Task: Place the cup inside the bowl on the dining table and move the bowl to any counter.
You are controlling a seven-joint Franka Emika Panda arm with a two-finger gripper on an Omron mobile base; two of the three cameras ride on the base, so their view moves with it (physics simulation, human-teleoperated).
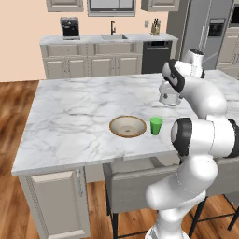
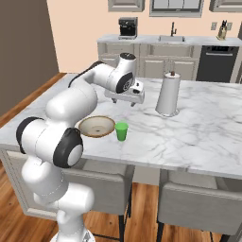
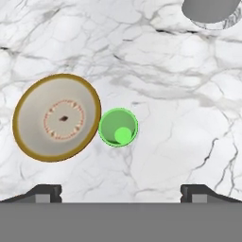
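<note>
Bowl [image 1: 128, 126] sits upright on dining table [image 1: 70, 116] near its front edge, green cup [image 1: 156, 125] upright just beside it on the right, apart or barely touching, can't tell. Gripper [image 2: 133, 103] hangs high above table over the cup's near side, jaws spread wide, grasping nothing. Paper towel roll [image 2: 168, 98] stands further right.

No text, label, brand, number or sign can be read on anything here.
</note>
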